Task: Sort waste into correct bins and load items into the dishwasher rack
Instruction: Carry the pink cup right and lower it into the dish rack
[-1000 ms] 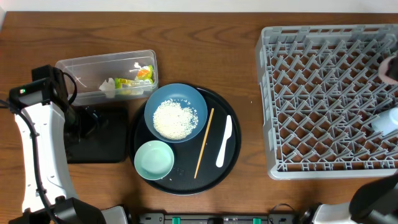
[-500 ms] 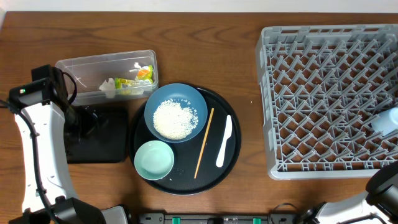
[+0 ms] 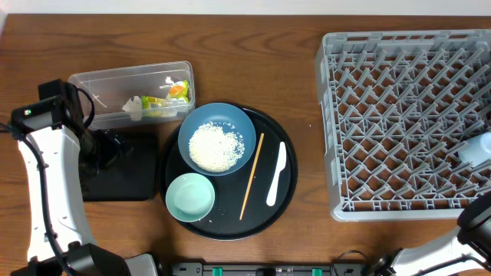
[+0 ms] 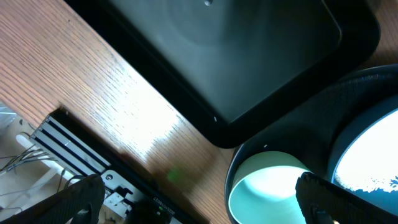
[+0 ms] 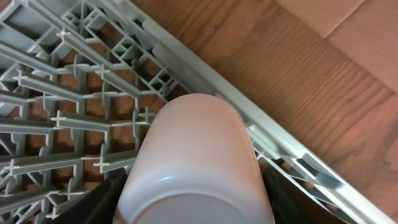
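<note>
My right gripper (image 5: 193,208) is shut on the pale-pink cup (image 5: 196,155), held over the edge of the grey dishwasher rack (image 5: 74,93). It is out of the overhead view. A light-blue cup (image 3: 477,147) lies at the right edge of the rack (image 3: 326,123). My left gripper (image 4: 200,202) hangs open above the shallow black tray (image 4: 217,56), next to the mint bowl (image 4: 267,186). The blue bowl (image 3: 247,130) holds rice (image 3: 215,147). A wooden stick (image 3: 252,176) and a white utensil (image 3: 276,175) lie beside it. The clear tub (image 3: 100,84) holds the wrapper (image 3: 165,98) and white scraps (image 3: 132,107).
Both bowls, the stick and the utensil rest on a large round black tray (image 3: 230,228) at the middle of the wooden table (image 3: 299,92). The left arm (image 3: 46,184) stands along the left side. Part of the right arm (image 3: 477,222) shows at the bottom right corner.
The pink cup showed at the overhead view's right edge a second ago and has since left it. The right arm has shifted toward the bottom right corner. The left arm has stayed still.
</note>
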You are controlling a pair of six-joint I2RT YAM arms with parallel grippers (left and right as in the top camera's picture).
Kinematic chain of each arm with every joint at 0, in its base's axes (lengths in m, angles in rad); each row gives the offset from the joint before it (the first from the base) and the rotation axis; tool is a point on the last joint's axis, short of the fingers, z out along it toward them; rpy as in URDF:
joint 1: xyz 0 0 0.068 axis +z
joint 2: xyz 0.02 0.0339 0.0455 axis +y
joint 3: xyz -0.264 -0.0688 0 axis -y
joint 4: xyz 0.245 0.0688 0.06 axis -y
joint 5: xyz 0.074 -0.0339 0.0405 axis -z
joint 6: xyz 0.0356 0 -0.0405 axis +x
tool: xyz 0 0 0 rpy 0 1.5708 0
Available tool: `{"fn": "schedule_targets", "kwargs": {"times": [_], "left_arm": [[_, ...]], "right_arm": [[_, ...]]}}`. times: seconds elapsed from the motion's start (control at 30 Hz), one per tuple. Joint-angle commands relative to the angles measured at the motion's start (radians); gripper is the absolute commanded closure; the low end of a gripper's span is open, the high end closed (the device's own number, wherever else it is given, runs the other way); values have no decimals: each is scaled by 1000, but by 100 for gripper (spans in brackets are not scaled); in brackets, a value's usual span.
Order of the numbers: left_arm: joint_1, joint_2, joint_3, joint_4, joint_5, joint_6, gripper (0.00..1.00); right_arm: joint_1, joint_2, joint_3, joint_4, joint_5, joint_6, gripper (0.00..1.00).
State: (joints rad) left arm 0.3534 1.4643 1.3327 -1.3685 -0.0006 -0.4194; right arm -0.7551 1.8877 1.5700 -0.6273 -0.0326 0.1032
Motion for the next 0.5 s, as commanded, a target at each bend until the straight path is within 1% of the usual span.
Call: {"fn": "schedule_targets", "kwargs": {"times": [0.0, 0.1, 0.13, 0.17, 0.2, 0.23, 0.3, 0.33, 0.37, 0.47], "left_arm": [[3, 4, 6, -3, -11, -5, 1], [3, 4, 6, -2, -11, -5, 1], [3, 4, 6, 0, -11, -5, 1], [3, 4, 6, 1, -11, -5, 1], [3, 4, 6, 1, -11, -5, 1], [3, 4, 6, 2, -11, -5, 1], [3, 4, 6, 5, -11, -5, 1], [3, 4, 6, 5, -11, -5, 1], [3, 4, 6, 5, -11, -5, 1], [3, 4, 6, 5, -11, -5, 1]], "right_arm": [[10, 28, 25, 4, -2, 13, 99], [10, 39, 25, 3, -2, 13, 99], [10, 41, 25, 3, -1, 13, 93], [10, 41, 25, 3, -2, 13, 77], [10, 41, 25, 5, -2, 13, 48], [10, 41, 25, 10, -2, 12, 25], [10, 40, 26, 14, -7, 12, 20], [10, 40, 27, 14, -20, 12, 14], [10, 40, 27, 14, -37, 12, 10], [12, 31, 29, 13, -109, 11, 5]]}}
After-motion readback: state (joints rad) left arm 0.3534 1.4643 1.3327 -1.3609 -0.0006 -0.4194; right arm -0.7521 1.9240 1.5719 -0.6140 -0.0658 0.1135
